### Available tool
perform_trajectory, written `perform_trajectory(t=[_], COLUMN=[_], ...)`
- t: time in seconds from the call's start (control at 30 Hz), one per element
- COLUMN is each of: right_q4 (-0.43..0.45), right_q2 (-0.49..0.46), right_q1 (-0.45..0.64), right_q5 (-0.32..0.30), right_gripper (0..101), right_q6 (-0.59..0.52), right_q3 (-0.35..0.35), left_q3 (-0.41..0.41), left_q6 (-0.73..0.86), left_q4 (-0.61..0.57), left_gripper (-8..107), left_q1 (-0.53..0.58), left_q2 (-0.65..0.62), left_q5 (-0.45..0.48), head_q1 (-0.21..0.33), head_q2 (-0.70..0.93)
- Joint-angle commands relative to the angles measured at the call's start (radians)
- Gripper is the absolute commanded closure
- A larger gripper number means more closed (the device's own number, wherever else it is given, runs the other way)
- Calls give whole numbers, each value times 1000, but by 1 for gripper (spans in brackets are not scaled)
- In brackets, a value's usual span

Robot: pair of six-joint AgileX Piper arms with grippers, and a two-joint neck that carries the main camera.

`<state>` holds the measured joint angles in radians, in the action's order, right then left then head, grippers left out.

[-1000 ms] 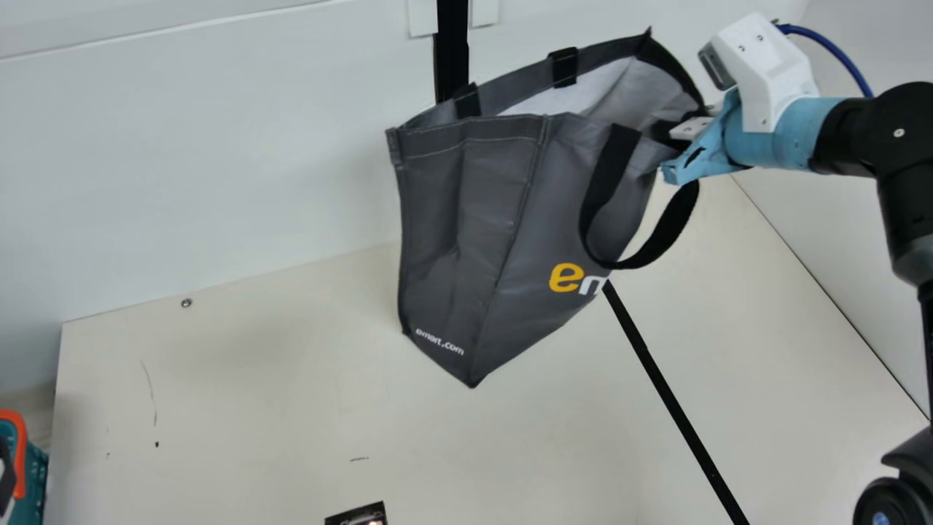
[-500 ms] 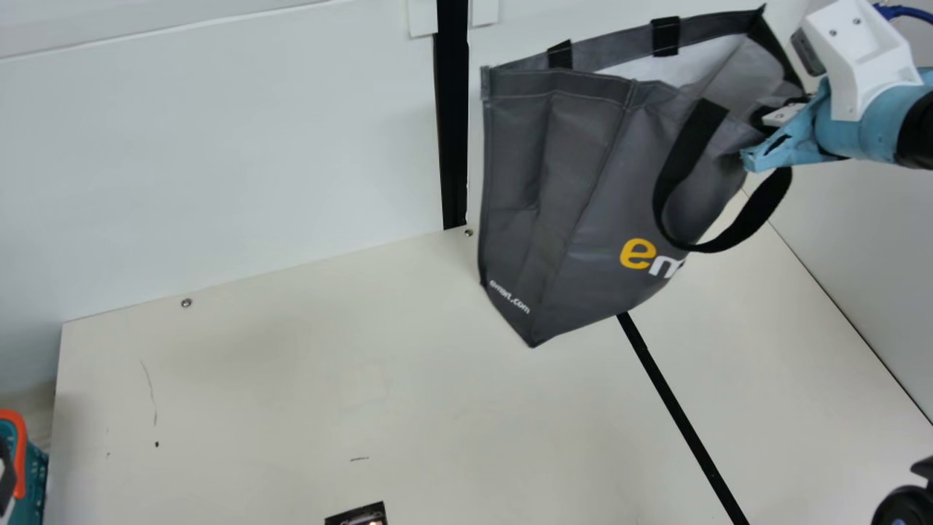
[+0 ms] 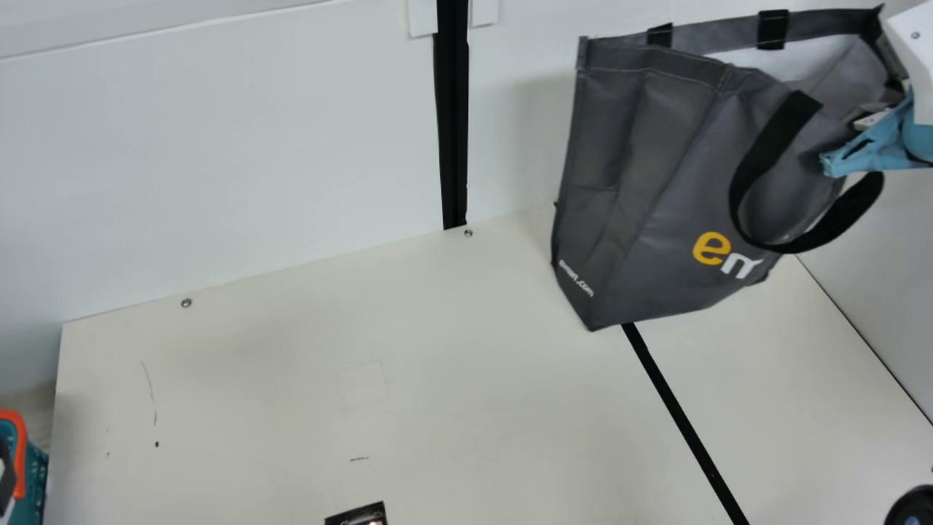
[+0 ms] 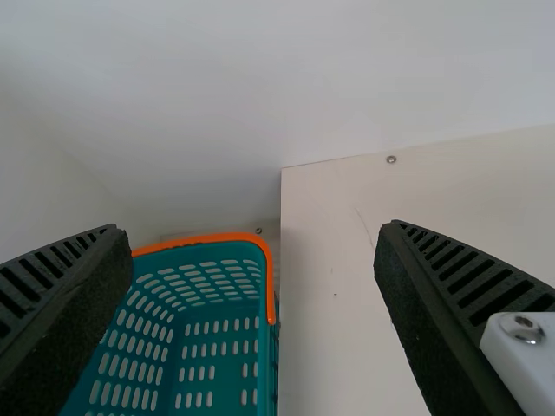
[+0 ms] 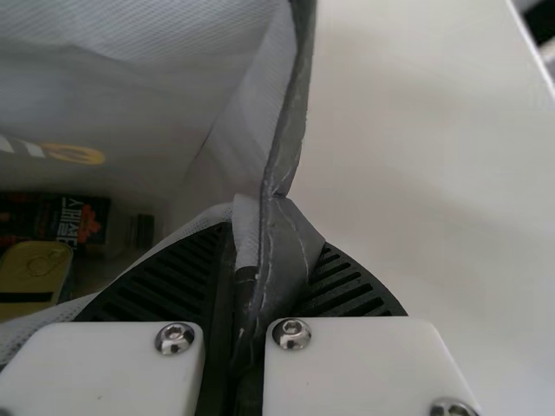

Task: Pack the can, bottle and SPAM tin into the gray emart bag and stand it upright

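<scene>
Cream table [image 3: 255,379] against white walls [image 3: 219,146].

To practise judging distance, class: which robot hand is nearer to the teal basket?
Left. The left hand hangs open by the basket; the right hand is across the table, shut on the gray bag.

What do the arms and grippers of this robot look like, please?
The left gripper has black ribbed fingers and a white part with a silver screw. The right gripper has black ribbed fingers and white plates with silver screws. The right arm shows light-blue covering and a white housing.
</scene>
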<state>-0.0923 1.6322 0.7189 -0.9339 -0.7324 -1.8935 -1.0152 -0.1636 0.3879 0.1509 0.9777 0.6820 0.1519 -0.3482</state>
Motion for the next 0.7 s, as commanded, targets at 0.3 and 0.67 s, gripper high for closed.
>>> perform_trajectory(t=[0.3, 0.67], right_q4=[20, -16], right_q2=[3, -10], right_q1=[60, 73], right_q5=[-13, -1], right_gripper=[85, 48], right_q6=[-1, 0], right_q3=[-3, -35], left_q3=[0, 0], left_q6=[0, 0], left_q4=[0, 0], left_gripper=[9, 9], left_q1=[0, 0], left_q2=[0, 0], left_q5=[0, 0], head_q1=[23, 23], head_q2=[-1, -1])
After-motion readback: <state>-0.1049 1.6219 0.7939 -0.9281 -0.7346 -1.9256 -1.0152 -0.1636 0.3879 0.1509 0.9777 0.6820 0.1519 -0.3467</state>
